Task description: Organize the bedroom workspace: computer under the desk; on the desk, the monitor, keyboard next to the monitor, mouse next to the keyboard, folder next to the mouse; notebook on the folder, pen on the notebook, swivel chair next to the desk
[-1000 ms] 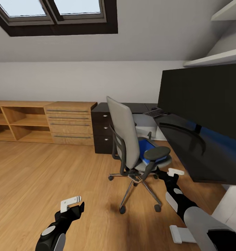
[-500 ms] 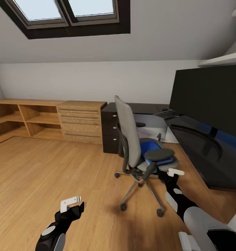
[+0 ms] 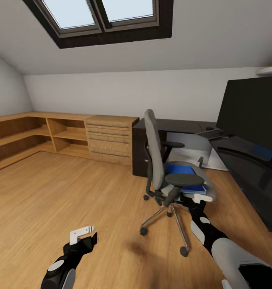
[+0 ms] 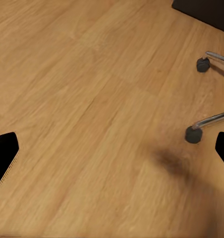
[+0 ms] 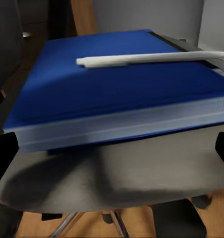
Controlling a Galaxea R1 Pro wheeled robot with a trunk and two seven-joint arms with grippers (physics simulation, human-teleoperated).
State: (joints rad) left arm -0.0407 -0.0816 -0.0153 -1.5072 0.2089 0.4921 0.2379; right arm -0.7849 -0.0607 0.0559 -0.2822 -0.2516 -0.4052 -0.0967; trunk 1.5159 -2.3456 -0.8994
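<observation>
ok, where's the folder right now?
The folder lies flat on the swivel chair seat, head view right of centre, a white pen on top.

Attic home office, seemingly: skylight (image 3: 102,16), desk (image 3: 248,168), swivel chair (image 3: 168,176).

no readable text, labels or numbers; keyboard (image 3: 213,133) keys perhaps too small.

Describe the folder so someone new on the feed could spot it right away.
Find the grey swivel chair standing on the wood floor beside the black desk. On its seat lies the folder, a flat bright blue rectangle with a pale page edge. It is the only blue thing on the chair, and a white pen rests across its cover.
</observation>
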